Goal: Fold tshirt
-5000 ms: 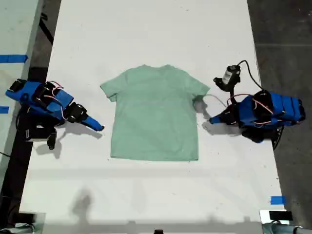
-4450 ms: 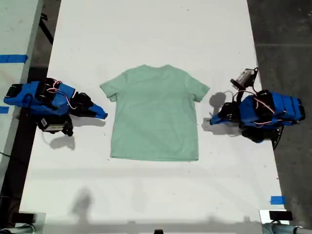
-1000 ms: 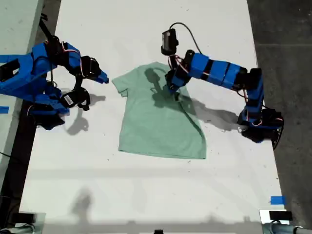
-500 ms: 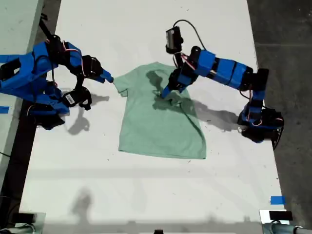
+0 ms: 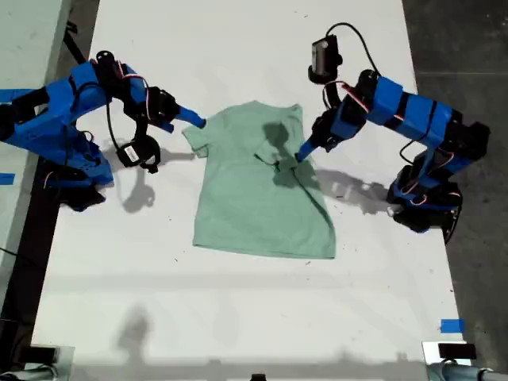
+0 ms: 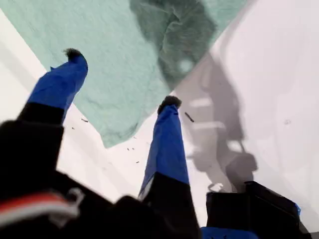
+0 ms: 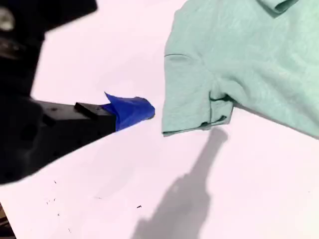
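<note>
While hovering with my first gripper [image 6: 122, 78] spread wide and empty over the tshirt [image 5: 262, 198], flat on the table [image 5: 238, 48] with one sleeve tucked inward, risks snagging that loose fold and pulling it open on a low pass. My second gripper [image 7: 130, 111], just beside the other sleeve [image 7: 197, 107], is open; may shove cloth and skew everything.

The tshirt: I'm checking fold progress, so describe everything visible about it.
The tshirt is plain pale mint cloth, lying mostly flat on the white table. Its sleeve on the exterior view's right is folded inward and bunched, by my open first gripper. The other sleeve lies spread; my second gripper is just beside it, apart.
</note>
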You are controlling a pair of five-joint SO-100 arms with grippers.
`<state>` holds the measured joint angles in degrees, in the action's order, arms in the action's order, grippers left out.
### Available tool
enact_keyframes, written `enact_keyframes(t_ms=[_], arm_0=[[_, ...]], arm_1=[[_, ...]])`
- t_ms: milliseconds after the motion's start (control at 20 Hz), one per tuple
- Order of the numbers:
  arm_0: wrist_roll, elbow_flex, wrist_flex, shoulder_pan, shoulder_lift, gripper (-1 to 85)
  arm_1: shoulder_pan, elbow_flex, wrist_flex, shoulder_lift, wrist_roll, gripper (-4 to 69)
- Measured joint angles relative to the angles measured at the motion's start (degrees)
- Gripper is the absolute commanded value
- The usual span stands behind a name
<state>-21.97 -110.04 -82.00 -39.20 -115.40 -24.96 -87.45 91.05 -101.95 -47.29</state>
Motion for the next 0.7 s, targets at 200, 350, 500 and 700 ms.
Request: enact_keyframes(t_ms=[200,350,500,700], arm_0=[[-3.69,-2.37,4.13,-4.75,5.98,34.7],[-6.42,-2.2,7.03,-8.17,15.21,34.3],[-8.53,1.49,7.91,-9.67,27.6,32.7],[-10.63,12.66,7.56,-10.55,45.26,14.9]], arm_1=[[0.0,-4.22,-1.41,-4.31,0.79,31.1],[0.53,-7.47,-2.11,-8.0,1.58,30.9],[0.88,-12.48,-2.99,-13.71,2.64,29.9],[1.58,-21.71,-4.48,-26.19,4.66,27.5]])
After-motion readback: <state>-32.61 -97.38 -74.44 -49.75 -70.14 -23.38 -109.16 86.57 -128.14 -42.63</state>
